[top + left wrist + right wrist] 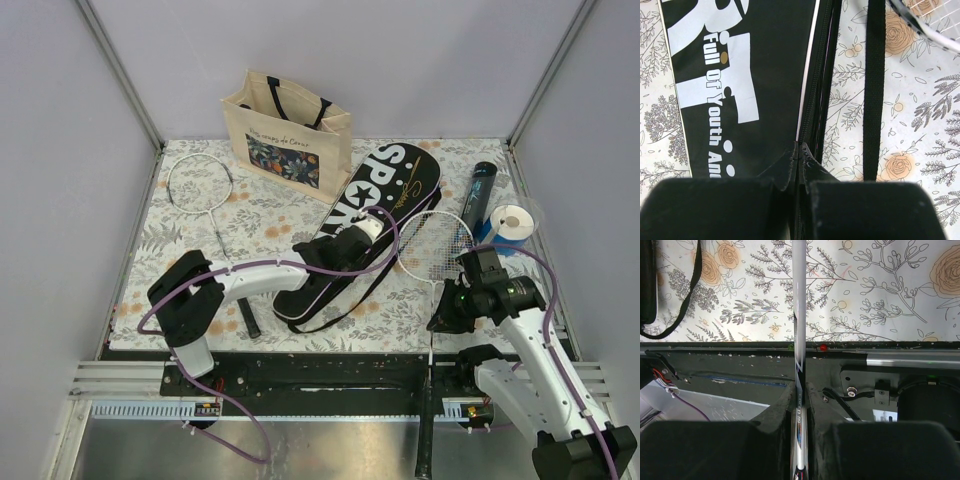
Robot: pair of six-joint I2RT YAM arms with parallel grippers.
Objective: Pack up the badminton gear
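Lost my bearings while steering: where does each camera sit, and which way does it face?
Top external: above, behind the bases, looking down on the table; both arms show.
Left wrist: looks along the left pincer, shut on the cover's zip edge.
Right wrist: looks down at the near table edge; right pincer clamps the racket shaft.
Shared: top external and left wrist both show the cover.

Looks down from above and behind over the whole tabletop; peers close from each wrist at cover and racket shaft, both seen overhead too.
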